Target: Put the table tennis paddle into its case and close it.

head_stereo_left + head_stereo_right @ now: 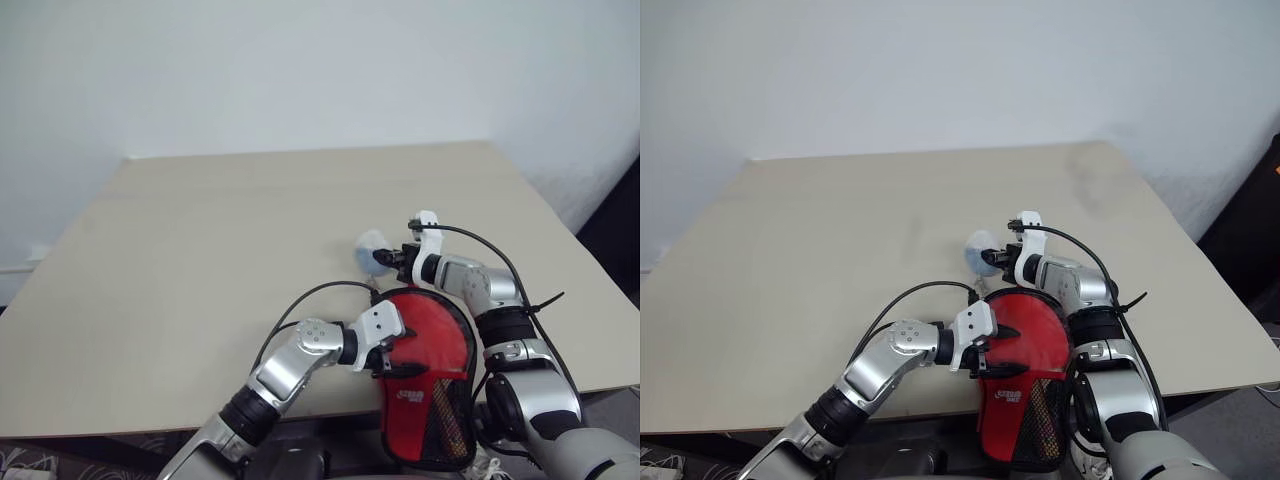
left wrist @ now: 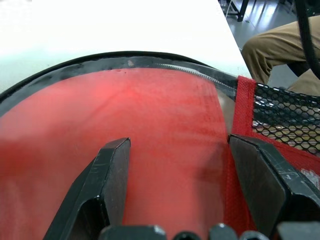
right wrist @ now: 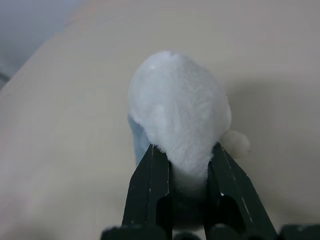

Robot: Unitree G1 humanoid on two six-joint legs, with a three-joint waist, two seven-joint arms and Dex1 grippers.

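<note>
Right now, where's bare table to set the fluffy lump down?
Bare: the table left of the lump and all beyond it to the far edge. Crowded: the near right edge, where the case lies under both arms.

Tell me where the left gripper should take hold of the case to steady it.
Grip the case at its black-trimmed round edge, coming in from the robot's left, where the left gripper already hangs open over the clear panel. That rim looks thin and firm; the flat panel probably offers nothing to pinch.
</note>
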